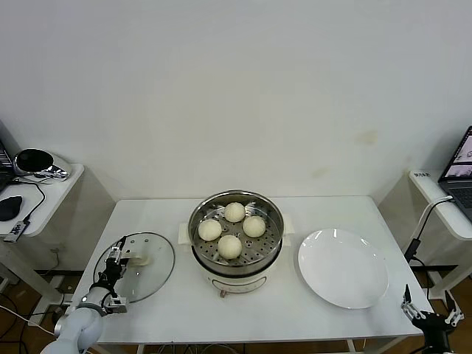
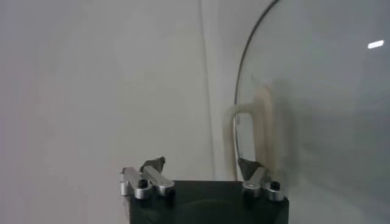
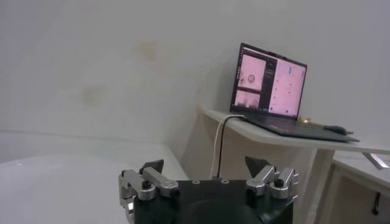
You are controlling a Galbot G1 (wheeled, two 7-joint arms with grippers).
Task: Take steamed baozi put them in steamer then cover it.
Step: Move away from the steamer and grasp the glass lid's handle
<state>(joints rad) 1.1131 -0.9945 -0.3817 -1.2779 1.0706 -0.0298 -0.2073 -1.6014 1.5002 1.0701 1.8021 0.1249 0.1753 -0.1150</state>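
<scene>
Four smooth cream-white steamed baozi [image 1: 232,228] fill the uncovered steamer [image 1: 236,265].

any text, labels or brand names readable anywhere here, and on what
No text can be read.
Laptop screen: windows and small marks, too blurred to read.
Steamer, glass lid and white plate: no label or brand shows.

The right gripper [image 1: 430,318] is cut by the head view's lower right edge. The laptop [image 1: 462,171] is cropped at right.
</scene>
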